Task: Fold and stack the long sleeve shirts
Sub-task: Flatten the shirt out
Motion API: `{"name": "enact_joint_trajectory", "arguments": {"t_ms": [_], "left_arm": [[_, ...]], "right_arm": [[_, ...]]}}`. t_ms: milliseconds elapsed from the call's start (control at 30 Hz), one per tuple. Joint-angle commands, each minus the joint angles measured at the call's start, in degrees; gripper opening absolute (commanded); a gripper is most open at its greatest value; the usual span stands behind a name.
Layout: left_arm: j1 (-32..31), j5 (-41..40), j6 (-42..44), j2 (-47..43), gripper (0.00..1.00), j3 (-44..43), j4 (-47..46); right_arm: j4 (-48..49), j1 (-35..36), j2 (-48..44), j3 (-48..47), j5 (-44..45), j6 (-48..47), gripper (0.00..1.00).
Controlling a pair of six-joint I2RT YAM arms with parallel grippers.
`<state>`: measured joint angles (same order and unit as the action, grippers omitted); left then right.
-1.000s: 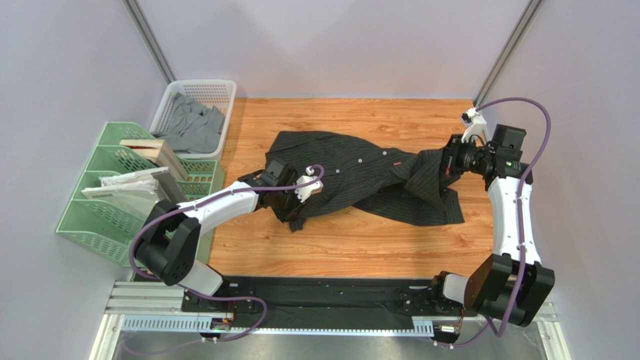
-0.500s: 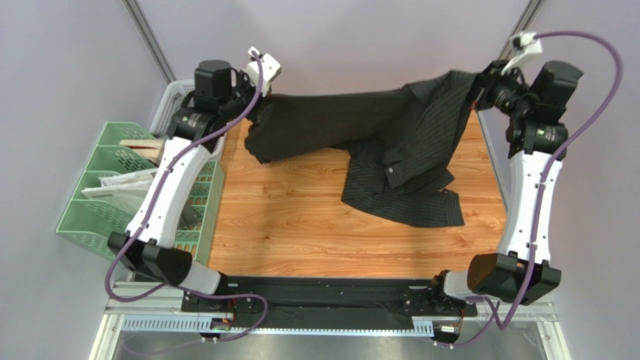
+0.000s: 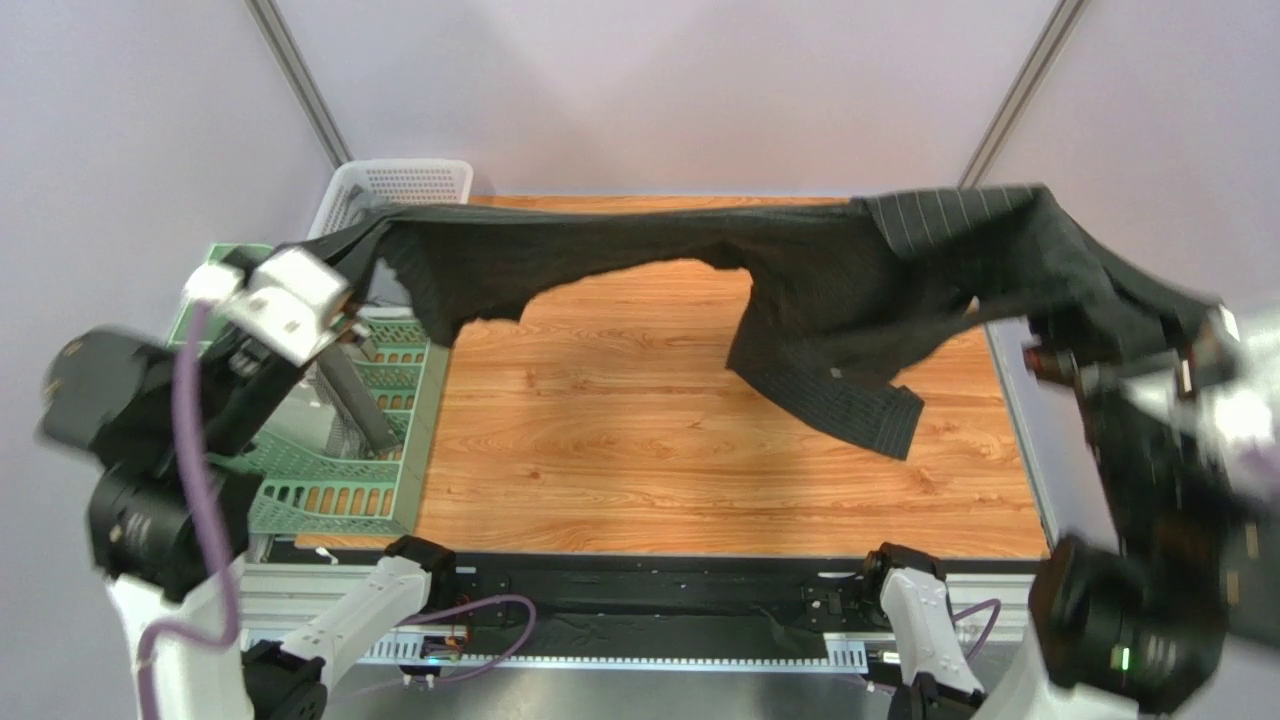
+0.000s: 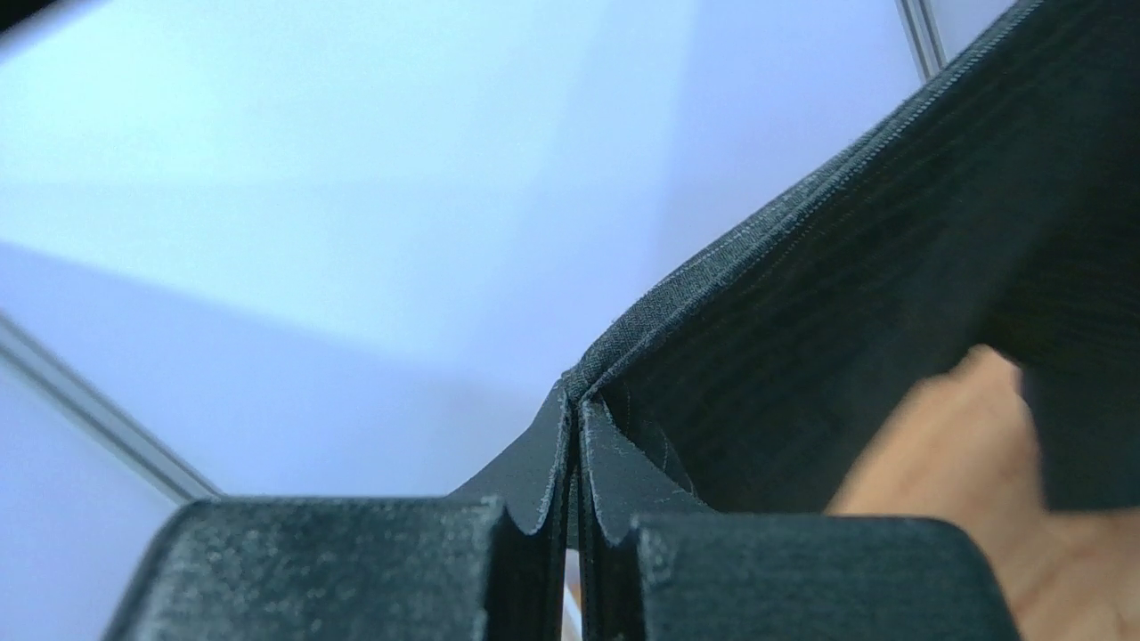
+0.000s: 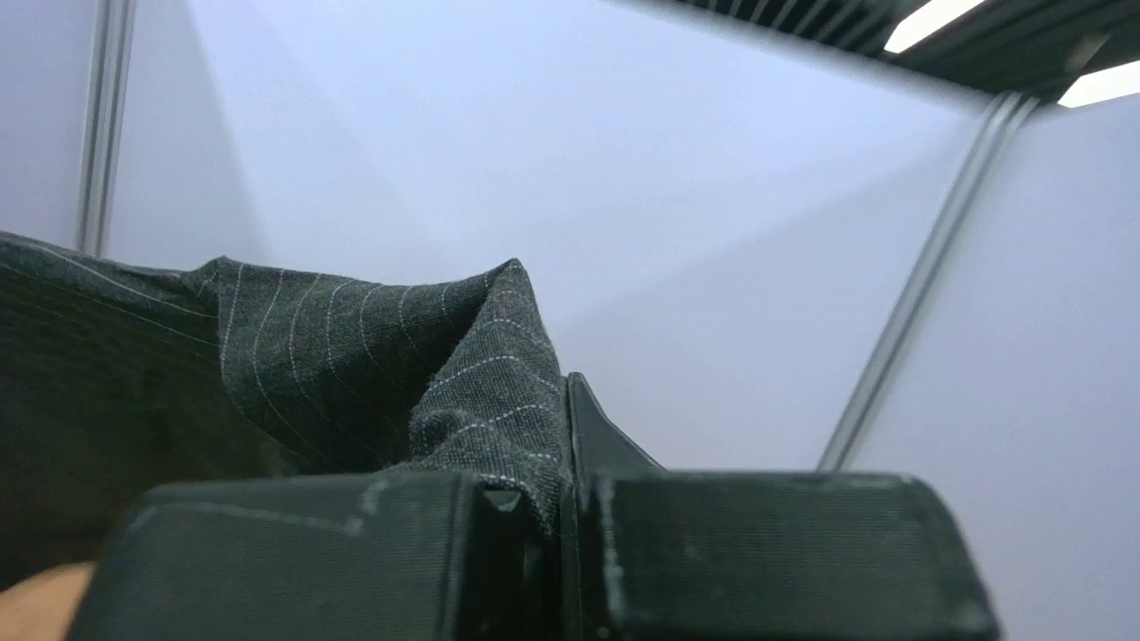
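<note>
I have the pinstriped long sleeve shirt (image 3: 842,278) strung up in the air across the upper part of the overhead view. It runs from upper left to the right edge as one long dark band. The middle sags a little. Right of centre, a loose panel with a pale-striped edge droops toward the wooden table (image 3: 631,450). I cannot tell whether its lowest corner touches the boards.

On the left wrist camera, the left gripper (image 4: 576,421) has its fingers pressed together on a thin edge of the cloth. The fabric comes out at the tips and stretches taut toward the upper right of that frame, with a sliver of wood grain showing under it at the lower right.

On the right wrist camera, the right gripper (image 5: 559,441) is pinching a bunched fold of the same shirt. The striped cloth humps over the left-hand finger and trails off to the left edge of the frame, against a pale wall.

In the overhead view both arms are smeared with blur, the left arm low at the left edge and the right arm low at the right edge. A white basket (image 3: 394,182) sits at the upper left, its near side hidden behind the shirt's left end. A green file rack (image 3: 376,450) stands beside the table's left edge, below the basket.
</note>
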<state>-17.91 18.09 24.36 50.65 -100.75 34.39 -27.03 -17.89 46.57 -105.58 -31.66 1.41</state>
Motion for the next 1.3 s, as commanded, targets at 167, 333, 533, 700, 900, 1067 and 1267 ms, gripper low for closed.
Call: {"name": "enact_joint_trajectory", "arguments": {"t_ms": [167, 333, 533, 700, 900, 1067, 1267], "left_arm": [[0.69, -10.34, 0.77, 7.08, 0.00, -6.92, -3.80], [0.95, -10.80, 2.80, 18.41, 0.00, -1.22, -9.33], [2.26, -7.37, 5.61, 34.66, 0.00, 7.83, -16.97], [4.73, -5.25, 6.13, 53.35, 0.12, 2.36, -15.71], [7.27, -11.15, 4.56, 62.91, 0.91, -7.98, -2.86], [6.84, -3.25, 6.75, 53.87, 0.89, 2.38, 3.39], [1.76, 2.57, 4.65, 48.49, 0.85, 17.67, 11.92]], "right_arm": [[3.57, -1.09, 9.64, -7.62, 8.74, -11.34, 0.00], [0.84, 0.22, 22.31, -2.98, -3.05, -11.16, 0.00], [2.66, 4.79, 38.05, 7.12, -0.77, -18.19, 0.00], [4.63, 6.64, 52.46, 4.35, 1.68, -20.55, 0.29], [-17.16, 6.64, 70.23, -17.97, 14.34, -26.27, 0.98], [-26.40, 6.20, 59.82, -5.02, 7.09, -28.83, 0.93], [-31.16, 11.29, 51.35, 19.95, 3.70, -23.40, 0.72]]}}
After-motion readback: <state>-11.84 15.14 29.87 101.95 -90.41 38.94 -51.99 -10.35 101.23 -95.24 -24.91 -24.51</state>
